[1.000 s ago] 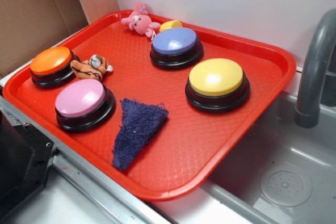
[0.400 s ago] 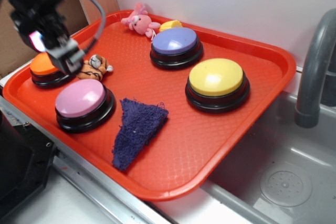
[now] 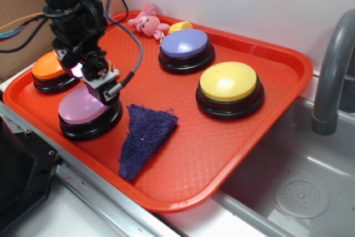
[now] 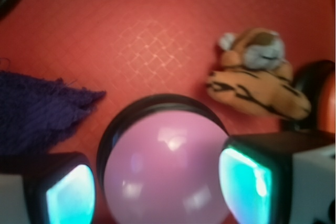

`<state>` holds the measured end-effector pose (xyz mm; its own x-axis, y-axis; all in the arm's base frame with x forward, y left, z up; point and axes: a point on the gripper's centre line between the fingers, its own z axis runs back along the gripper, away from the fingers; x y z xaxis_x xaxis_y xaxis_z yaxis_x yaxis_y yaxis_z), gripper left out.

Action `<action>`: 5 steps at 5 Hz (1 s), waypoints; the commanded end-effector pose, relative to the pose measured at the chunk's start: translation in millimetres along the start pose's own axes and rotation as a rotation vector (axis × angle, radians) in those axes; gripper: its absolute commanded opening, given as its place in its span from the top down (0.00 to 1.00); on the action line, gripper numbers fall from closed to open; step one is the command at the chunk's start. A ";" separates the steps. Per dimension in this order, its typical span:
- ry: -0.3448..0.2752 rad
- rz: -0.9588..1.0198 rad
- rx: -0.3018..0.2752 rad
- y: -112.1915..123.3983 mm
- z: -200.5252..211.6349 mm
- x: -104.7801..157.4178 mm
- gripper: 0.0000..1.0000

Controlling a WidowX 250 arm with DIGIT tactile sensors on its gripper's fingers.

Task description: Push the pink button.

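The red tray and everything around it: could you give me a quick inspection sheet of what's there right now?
Surface: red tray on a metal counter beside a sink.
Job's things: pink button, near the tray's front left edge, directly under the gripper.
Clutter: orange button, purple-blue button, yellow button, dark blue cloth, tiger plush, pink bunny plush, small yellow item behind the purple-blue button.
Grippers: gripper open, one finger on each side of the pink dome; contact cannot be told.
Cables: black cable looping off the arm; coloured wires at left.
Surroundings: grey faucet, sink basin, white wall, cardboard.
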<state>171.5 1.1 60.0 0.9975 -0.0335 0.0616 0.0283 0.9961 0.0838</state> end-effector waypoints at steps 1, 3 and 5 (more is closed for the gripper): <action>0.000 -0.082 -0.017 17.6 -22.1 -4.3 0.00; -0.015 -0.053 0.018 13.2 27.2 1.5 0.00; -0.027 -0.038 0.033 9.6 61.8 4.1 0.00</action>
<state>163.3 6.2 112.2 0.9972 -0.0609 0.0430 0.0555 0.9915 0.1173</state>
